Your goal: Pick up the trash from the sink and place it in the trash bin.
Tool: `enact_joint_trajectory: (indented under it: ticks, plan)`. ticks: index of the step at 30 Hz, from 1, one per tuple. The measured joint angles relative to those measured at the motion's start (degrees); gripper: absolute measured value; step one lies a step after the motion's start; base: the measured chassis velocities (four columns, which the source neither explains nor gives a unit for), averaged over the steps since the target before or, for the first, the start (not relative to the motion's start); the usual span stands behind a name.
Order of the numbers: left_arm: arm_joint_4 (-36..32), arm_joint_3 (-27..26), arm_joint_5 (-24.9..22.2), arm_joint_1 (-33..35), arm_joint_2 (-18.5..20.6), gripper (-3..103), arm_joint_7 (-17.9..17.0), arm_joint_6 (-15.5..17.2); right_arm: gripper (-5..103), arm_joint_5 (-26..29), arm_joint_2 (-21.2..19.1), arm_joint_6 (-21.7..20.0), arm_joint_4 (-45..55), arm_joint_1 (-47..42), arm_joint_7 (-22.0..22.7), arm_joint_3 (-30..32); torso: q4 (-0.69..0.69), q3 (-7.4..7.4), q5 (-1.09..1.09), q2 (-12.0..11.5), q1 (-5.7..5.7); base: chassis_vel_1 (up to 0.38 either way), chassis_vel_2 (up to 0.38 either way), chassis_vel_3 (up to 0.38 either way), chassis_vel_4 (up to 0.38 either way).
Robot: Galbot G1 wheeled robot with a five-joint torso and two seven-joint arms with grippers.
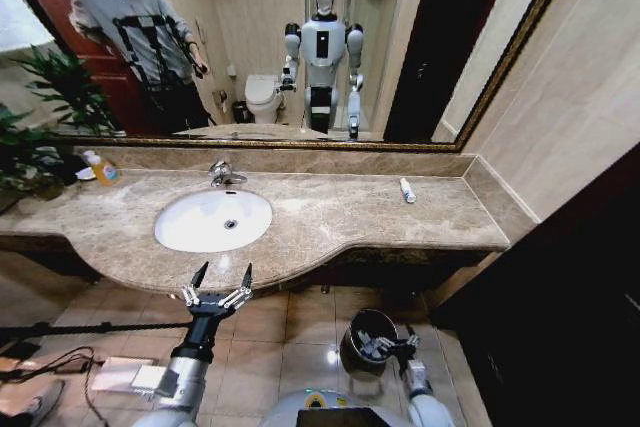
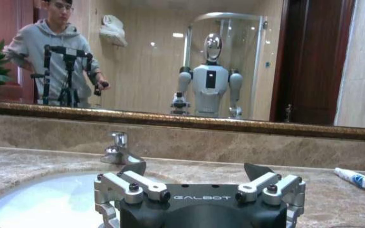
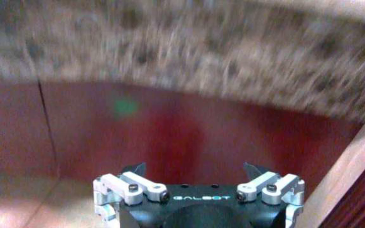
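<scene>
Marble counter (image 1: 330, 217) runs under the mirror, with the sink (image 1: 213, 219) bare inside and one white tube (image 1: 407, 190) lying well right of it. I have the left gripper (image 1: 221, 282) spread wide and empty at the counter's front edge, facing the basin. My right gripper (image 1: 385, 345), jaws apart, is moving fast beside the bin (image 1: 362, 339), empty.

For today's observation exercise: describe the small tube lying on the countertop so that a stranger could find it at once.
Start at the beige-brown marble countertop under the gold-framed wall mirror. Go from the white oval basin toward the robot's right, close to the back ledge. There lies a small white tube with a blue end, alone on bare stone, well apart from the orange-capped soap bottle.
</scene>
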Motion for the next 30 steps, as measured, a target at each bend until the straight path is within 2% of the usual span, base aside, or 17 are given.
enact_joint_trajectory:
  ticks: [5, 6, 9, 14, 16, 17, 20, 22, 24, 25, 27, 28, 30]
  plan:
    - [0.00, 0.00, 0.00, 0.00, 0.00, 100, 0.01, 0.00, 100, 2.03, 0.67, -0.40, 15.08, -8.49, 1.41, 2.72, -0.01, 0.00, 0.01, 0.00, 0.00, 0.000, 0.000, 0.000, 0.000]
    - [0.00, 0.00, 0.00, 0.00, 0.00, 100, 0.01, 0.00, 100, 2.03, 0.67, -0.40, 15.08, -8.49, 1.41, 2.72, -0.01, 0.00, 0.01, 0.00, 0.00, 0.000, 0.000, 0.000, 0.000]
    - [0.00, 0.00, 0.00, 0.00, 0.00, 100, 0.00, 0.00, 100, 4.28, 1.54, -1.88, 25.15, -11.28, 1.60, 4.12, -0.01, 0.00, 0.00, 0.00, 0.00, 0.000, 0.000, 0.000, 0.000]
    - [0.00, 0.00, 0.00, 0.00, 0.00, 100, 0.01, 0.00, 100, 5.64, 1.47, -4.61, 31.24, -10.73, 1.74, 4.09, -0.01, 0.01, 0.00, 0.00, 0.00, 0.000, 0.000, 0.000, 0.000]
    - [0.00, 0.00, 0.00, 0.00, 0.00, 100, 0.01, 0.00, 100, 6.50, 0.56, -7.50, 33.66, -7.38, 1.95, 3.33, -0.01, 0.01, 0.01, 0.00, 0.00, 0.000, 0.000, 0.000, 0.000]
    - [0.00, 0.00, 0.00, 0.00, 0.00, 100, 0.01, 0.00, 100, 6.50, 0.56, -7.50, 33.66, -7.38, 1.95, 3.33, -0.01, 0.01, 0.01, 0.00, 0.00, 0.000, 0.000, 0.000, 0.000]
    - [0.00, 0.00, 0.00, 0.00, 0.00, 100, 0.01, 0.00, 100, 9.94, -2.35, -12.32, 35.23, -0.99, 2.43, 1.72, -0.01, 0.01, 0.01, 0.00, 0.01, 0.000, 0.000, 0.000, 0.000]
    - [0.00, 0.00, 0.00, 0.00, 0.00, 100, 0.01, 0.00, 100, 11.02, -3.19, -13.49, 35.23, 0.84, 2.45, 1.43, -0.01, 0.01, 0.01, 0.00, 0.01, 0.000, 0.000, 0.000, 0.000]
    - [0.00, 0.00, 0.00, 0.00, 0.01, 100, 0.00, 0.00, 100, 13.59, -5.94, -15.91, 33.61, 6.49, 2.46, 0.57, 0.00, 0.01, 0.02, 0.00, 0.01, 0.000, 0.000, 0.000, 0.000]
    - [0.00, 0.00, 0.00, 0.00, 0.01, 100, 0.00, 0.00, 100, 13.59, -5.94, -15.91, 33.61, 6.49, 2.46, 0.57, 0.00, 0.01, 0.02, 0.00, 0.01, 0.000, 0.000, 0.000, 0.000]
    - [0.00, 0.00, 0.00, 0.00, 0.00, 100, -0.01, 0.00, 100, 15.74, -8.72, -17.54, 29.75, 12.81, 2.25, -0.48, -0.01, 0.01, 0.02, 0.00, 0.01, 0.000, 0.000, 0.000, 0.000]
    - [0.00, 0.00, 0.00, 0.00, 0.00, 100, -0.01, 0.00, 100, 15.74, -8.72, -17.54, 29.75, 12.81, 2.25, -0.48, -0.01, 0.01, 0.02, 0.00, 0.01, 0.000, 0.000, 0.000, 0.000]
    - [0.00, 0.01, 0.00, 0.00, 0.00, 100, 0.01, 0.00, 100, 16.76, -10.56, -18.30, 24.92, 19.11, 1.87, -1.50, -0.01, 0.02, 0.03, 0.00, 0.01, 0.000, 0.000, 0.000, 0.000]
